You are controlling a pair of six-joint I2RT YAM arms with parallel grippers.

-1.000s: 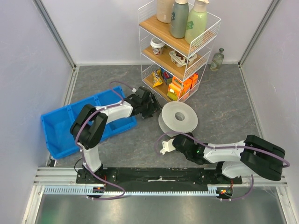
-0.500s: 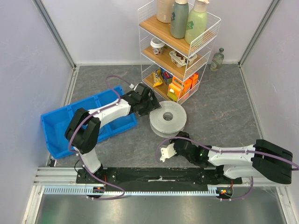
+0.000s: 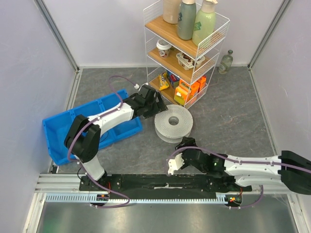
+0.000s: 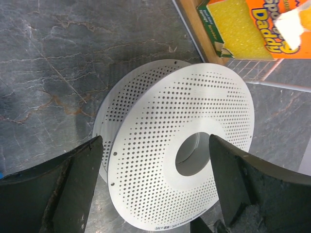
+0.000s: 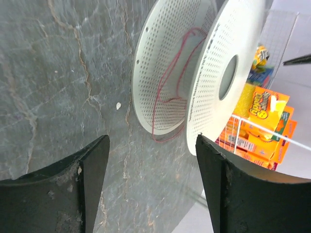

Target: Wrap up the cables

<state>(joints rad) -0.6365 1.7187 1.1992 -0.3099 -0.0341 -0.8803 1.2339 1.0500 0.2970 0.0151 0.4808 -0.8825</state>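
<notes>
The right gripper point(image 3: 174, 164) sits low in the top view, just above the base rail, facing the spool point(image 3: 173, 122) but apart from it. The right wrist view shows its fingers point(image 5: 82, 184) spread wide with nothing between them: the claw is released. The spool lies flat on the table point(image 3: 228, 121) at the centre of the top view, just below the rack point(image 3: 151, 46). Between its two perforated flanges, the right wrist view shows a thin red cable point(image 5: 163, 97) lying in a few slack turns around the hub. One loop sags past the lower flange rim toward the table. The left gripper point(image 3: 154, 108) hangs at the upper left edge of the spool. In the left wrist view its fingers point(image 4: 257, 194) stand wide apart on either side of the upper flange, and contact cannot be confirmed; this claw also reads as released. A blue bin point(image 3: 63, 133) lies at the left of the frame, and a bottle point(image 3: 226, 61) stands at the upper right beside the rack. Judged from this state, the cable is on the spool, so most of the winding appears done. The turns are loose, however. What appears to remain is taking up the sagging loop. Whether the cable end is secured cannot be told.
</notes>
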